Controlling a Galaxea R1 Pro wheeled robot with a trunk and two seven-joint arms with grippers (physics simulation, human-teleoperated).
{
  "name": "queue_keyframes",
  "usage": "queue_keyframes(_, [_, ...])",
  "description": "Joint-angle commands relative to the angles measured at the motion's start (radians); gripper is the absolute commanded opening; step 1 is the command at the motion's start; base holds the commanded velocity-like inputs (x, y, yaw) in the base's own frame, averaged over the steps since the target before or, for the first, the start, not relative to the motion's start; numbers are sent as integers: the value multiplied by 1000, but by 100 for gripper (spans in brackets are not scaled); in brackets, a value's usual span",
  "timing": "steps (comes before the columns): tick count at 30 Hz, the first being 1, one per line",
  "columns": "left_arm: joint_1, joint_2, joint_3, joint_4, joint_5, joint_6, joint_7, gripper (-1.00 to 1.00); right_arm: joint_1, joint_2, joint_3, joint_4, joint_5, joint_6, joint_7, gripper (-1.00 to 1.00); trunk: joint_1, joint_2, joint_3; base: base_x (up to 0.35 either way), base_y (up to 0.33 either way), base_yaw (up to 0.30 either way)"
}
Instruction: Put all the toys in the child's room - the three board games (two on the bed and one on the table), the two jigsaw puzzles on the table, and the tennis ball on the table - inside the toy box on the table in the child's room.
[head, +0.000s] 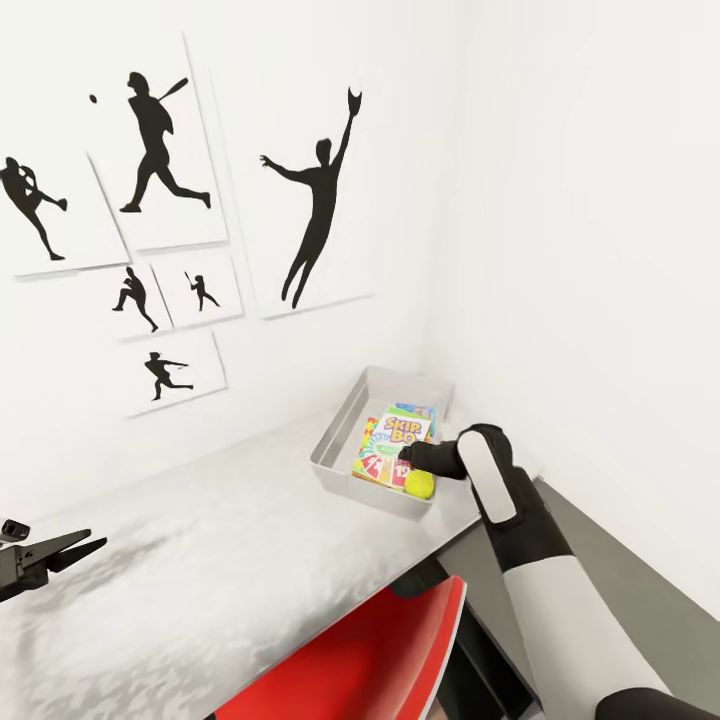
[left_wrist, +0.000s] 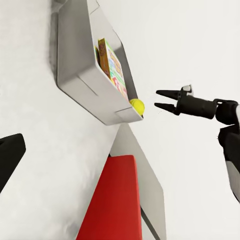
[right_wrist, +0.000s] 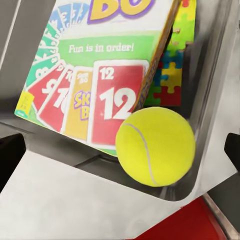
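Observation:
The light grey toy box (head: 335, 468) stands at the far right end of the white table (head: 200, 570), in the wall corner. Inside it lies the Skip-Bo board game (head: 395, 440) on top of a jigsaw puzzle (right_wrist: 172, 65) with bright pieces. The tennis ball (head: 419, 485) rests in the box's near corner, against the game. My right gripper (head: 405, 460) hovers open just above the ball (right_wrist: 155, 146), touching nothing; the left wrist view shows it (left_wrist: 161, 100) apart from the ball (left_wrist: 137, 106). Low at the left over the table, my left gripper (head: 65, 548) is open and holds nothing.
A red chair (head: 380, 650) stands tucked under the table's near edge, below my right arm. White walls close in behind and to the right of the box, with black silhouette posters (head: 160, 150) on the back wall. A dark grey surface (head: 640, 580) runs along the right wall.

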Motion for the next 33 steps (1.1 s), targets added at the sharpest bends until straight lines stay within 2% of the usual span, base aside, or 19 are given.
queue_keyframes(1, [-2, 1, -8, 1, 7, 11, -4, 100, 0, 0, -1, -11, -12, 2, -10, 100, 1, -2, -1, 0, 0, -13])
queue_keyframes(9, [-2, 2, -8, 1, 7, 11, -4, 100, 6, -1, -13, -59, -42, 2, -10, 100, 1, -2, 9, 0, 0, -49])
queue_keyframes(25, [-2, 3, -8, 2, 7, 11, -4, 100, 52, -3, -29, -177, -156, 2, -9, 100, 1, -2, 33, 0, 0, -77])
queue_keyframes(28, [-2, 3, -8, 2, 7, 11, -4, 100, 73, -16, -31, -201, -181, 2, -8, 100, 1, -2, 38, 0, 0, -81])
queue_keyframes(33, [-2, 3, -8, 2, 7, 11, -4, 100, 119, -61, -44, -251, -251, 2, 12, 100, 1, -2, 46, 0, 0, -81])
